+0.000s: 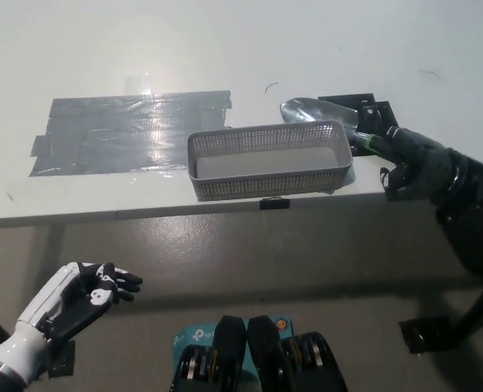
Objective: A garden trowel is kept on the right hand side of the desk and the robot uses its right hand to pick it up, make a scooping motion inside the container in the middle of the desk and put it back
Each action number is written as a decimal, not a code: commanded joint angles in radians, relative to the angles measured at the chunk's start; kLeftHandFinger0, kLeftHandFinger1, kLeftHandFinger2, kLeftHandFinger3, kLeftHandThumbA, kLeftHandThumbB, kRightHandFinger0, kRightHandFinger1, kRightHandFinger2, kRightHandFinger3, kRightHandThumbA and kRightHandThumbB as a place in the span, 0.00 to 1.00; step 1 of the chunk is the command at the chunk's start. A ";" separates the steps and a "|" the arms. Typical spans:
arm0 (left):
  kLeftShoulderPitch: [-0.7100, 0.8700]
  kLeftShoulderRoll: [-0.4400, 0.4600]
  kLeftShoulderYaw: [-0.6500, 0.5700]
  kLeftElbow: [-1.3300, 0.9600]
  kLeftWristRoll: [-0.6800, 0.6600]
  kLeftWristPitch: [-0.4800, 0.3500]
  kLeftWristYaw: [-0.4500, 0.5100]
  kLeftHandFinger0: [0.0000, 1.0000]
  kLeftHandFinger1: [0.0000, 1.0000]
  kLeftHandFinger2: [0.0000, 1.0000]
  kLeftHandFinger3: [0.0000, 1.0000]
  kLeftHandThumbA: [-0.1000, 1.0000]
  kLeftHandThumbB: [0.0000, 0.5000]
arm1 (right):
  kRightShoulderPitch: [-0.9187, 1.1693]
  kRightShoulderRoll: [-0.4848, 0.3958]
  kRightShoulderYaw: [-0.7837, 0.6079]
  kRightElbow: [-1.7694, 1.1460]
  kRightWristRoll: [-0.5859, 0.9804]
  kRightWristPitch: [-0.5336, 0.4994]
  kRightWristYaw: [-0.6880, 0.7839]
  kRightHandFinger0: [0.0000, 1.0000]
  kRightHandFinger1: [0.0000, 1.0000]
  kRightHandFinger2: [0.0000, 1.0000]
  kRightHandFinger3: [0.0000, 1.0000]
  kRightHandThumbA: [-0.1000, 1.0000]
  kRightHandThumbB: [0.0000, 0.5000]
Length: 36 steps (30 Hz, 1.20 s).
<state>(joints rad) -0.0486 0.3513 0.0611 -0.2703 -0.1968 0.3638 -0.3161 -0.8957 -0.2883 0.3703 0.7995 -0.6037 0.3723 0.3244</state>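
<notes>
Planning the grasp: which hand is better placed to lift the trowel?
Right: the black right hand is at the trowel handle, while the white left hand hangs below the desk edge, far left.
</notes>
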 commanded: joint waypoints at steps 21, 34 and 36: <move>-0.039 0.035 -0.021 0.012 -0.028 -0.068 -0.087 0.67 0.65 0.60 0.53 0.99 0.11 | 0.035 -0.009 0.243 0.113 -0.150 -0.014 -0.074 0.29 0.36 0.41 0.81 0.24 0.00; -0.036 0.037 -0.024 0.016 -0.023 -0.078 -0.094 0.69 0.68 0.66 0.60 1.00 0.10 | 0.134 -0.043 0.187 0.047 -0.141 -0.161 -0.327 0.15 0.27 0.32 0.47 0.22 0.00; -0.036 0.038 -0.024 0.015 -0.021 -0.080 -0.095 0.69 0.69 0.67 0.61 1.00 0.13 | 0.139 -0.052 0.172 0.026 -0.134 -0.184 -0.352 0.13 0.19 0.23 0.51 0.11 0.00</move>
<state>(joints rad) -0.0681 0.3629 0.0367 -0.2424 -0.2014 0.3226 -0.3925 -0.8386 -0.3348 0.5434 0.8210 -0.7715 0.2729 -0.0254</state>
